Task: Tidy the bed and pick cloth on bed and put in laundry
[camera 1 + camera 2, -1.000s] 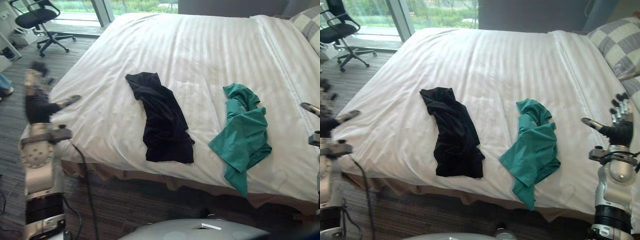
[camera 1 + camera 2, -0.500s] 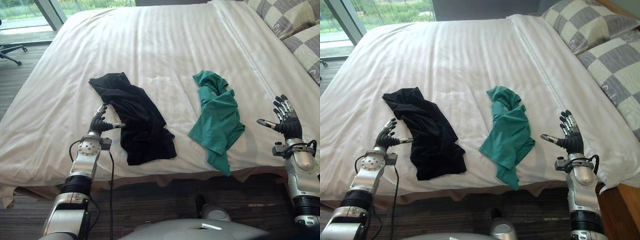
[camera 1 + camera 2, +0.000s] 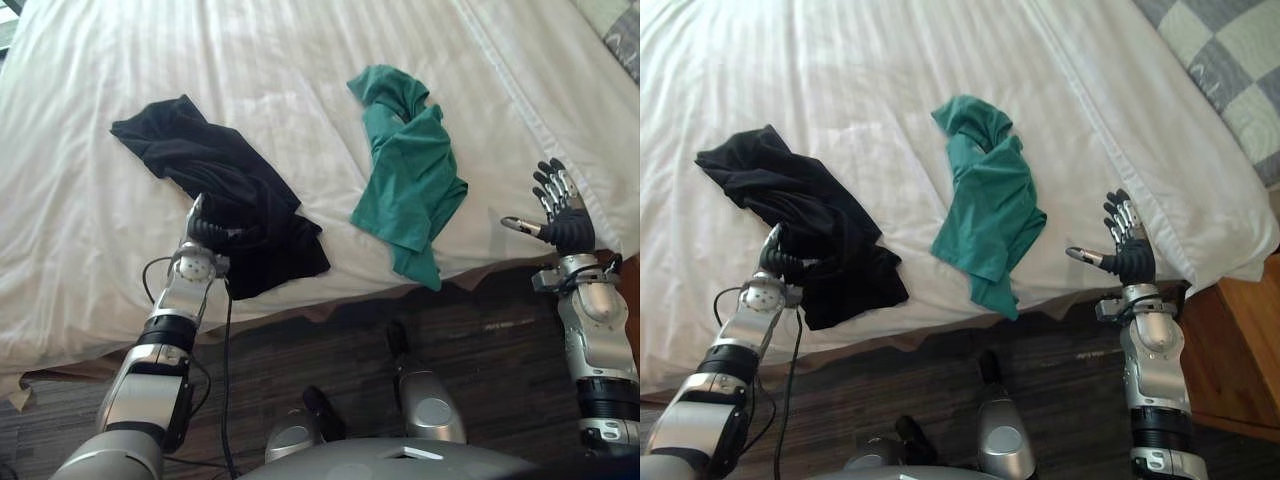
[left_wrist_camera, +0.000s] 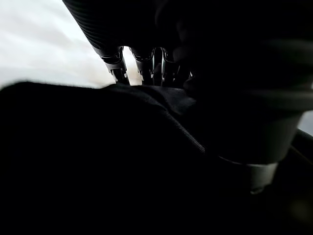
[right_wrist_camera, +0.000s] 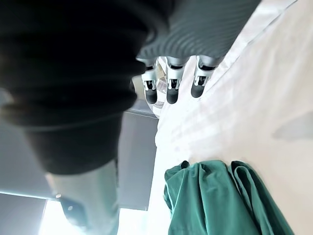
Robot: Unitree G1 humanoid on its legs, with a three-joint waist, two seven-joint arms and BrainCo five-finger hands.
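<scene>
At the bed's (image 3: 300, 60) front edge the black cloth (image 3: 190, 165) is being reached by the left hand (image 3: 203, 228), its grasp impossible to tell, a deep bunched hold probably being needed, while the right hand (image 3: 565, 220) is being held spread.

grey checked pillow (image 3: 1230, 70), wooden cabinet (image 3: 1235, 350), dark striped carpet (image 3: 1060, 360)

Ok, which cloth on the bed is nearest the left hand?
The black cloth: the left hand is at its near end. The green cloth lies apart, toward the right hand.
</scene>
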